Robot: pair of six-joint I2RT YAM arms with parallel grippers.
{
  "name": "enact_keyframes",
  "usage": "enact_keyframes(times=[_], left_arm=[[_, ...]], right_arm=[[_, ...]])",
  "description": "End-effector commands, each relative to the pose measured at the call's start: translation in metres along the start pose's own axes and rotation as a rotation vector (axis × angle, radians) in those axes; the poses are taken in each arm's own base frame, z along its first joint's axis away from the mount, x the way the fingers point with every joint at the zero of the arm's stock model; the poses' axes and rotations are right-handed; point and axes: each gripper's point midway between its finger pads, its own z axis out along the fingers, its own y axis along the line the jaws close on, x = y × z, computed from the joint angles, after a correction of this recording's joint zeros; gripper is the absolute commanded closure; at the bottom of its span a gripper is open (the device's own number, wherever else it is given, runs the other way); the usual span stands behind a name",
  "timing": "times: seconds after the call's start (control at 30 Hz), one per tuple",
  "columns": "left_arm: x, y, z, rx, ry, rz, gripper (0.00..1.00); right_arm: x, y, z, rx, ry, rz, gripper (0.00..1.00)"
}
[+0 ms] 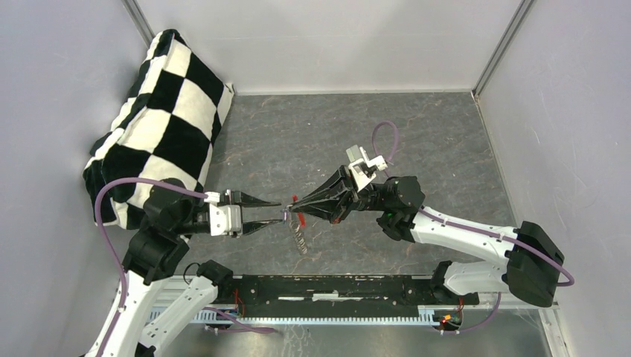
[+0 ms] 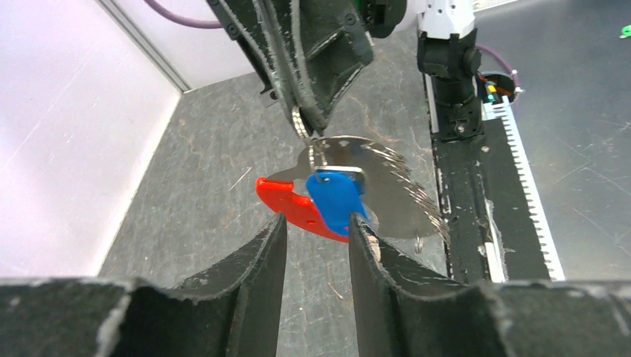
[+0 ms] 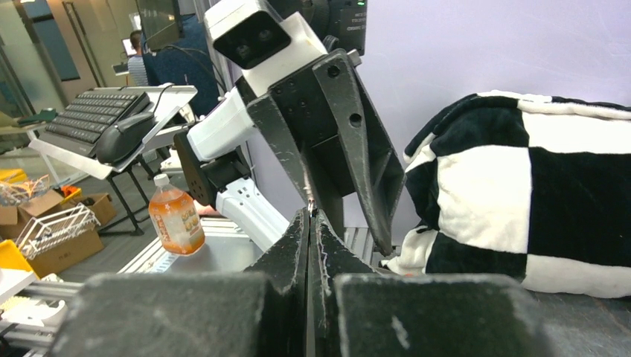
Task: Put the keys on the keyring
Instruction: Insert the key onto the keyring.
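Right gripper (image 2: 306, 126) closed tight, pinching the grey metal top of the keys (image 2: 398, 190). The bunch hangs below it, over the middle of the table (image 1: 312, 134). Blue-capped key (image 2: 335, 197) and red keyring (image 2: 286, 202) hang in front of the fanned grey blades. Left gripper (image 2: 316, 222) points in from the left, jaws partly apart, clamping nothing. The blue cap's lower end is right at its fingertips; contact unclear. Keyring just ahead of the gap.
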Motion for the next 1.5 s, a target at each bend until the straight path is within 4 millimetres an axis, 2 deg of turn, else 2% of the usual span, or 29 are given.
enact_keyframes(times=[0.0,0.13,0.3,0.37,0.53,0.67,0.97,1.17,1.3,1.47], left_arm=[[-0.017,-0.013,0.000,0.071,-0.071,-0.010,0.56],[-0.009,-0.012,0.003,0.069,-0.058,-0.005,0.55],[-0.013,0.015,0.000,-0.075,-0.039,0.040,0.57],[-0.017,0.019,-0.003,-0.097,-0.039,0.051,0.55],[-0.025,0.010,-0.005,-0.075,-0.059,0.032,0.54],[-0.027,0.003,-0.007,-0.050,-0.063,0.040,0.58],[-0.043,0.007,-0.011,-0.056,-0.081,0.092,0.61],[-0.034,0.000,-0.007,-0.012,-0.081,0.071,0.69],[-0.025,-0.004,-0.003,0.011,-0.074,0.050,0.69],[-0.027,0.000,-0.001,0.013,-0.080,0.049,0.69]], right_arm=[[-0.024,0.001,0.003,0.000,-0.112,-0.032,1.00],[-0.023,0.003,0.005,-0.022,-0.134,-0.007,1.00],[-0.020,0.002,0.005,-0.020,-0.138,0.002,1.00],[-0.019,0.001,0.004,-0.013,-0.140,0.001,1.00],[-0.017,-0.001,0.004,-0.009,-0.141,0.005,1.00],[-0.014,-0.001,0.004,-0.008,-0.139,0.012,1.00],[-0.009,-0.001,0.003,-0.006,-0.127,0.019,1.00],[-0.008,0.000,0.004,-0.009,-0.123,0.021,1.00],[-0.008,0.000,0.005,-0.011,-0.116,0.019,1.00],[-0.005,0.000,0.005,-0.014,-0.108,0.023,1.00]])
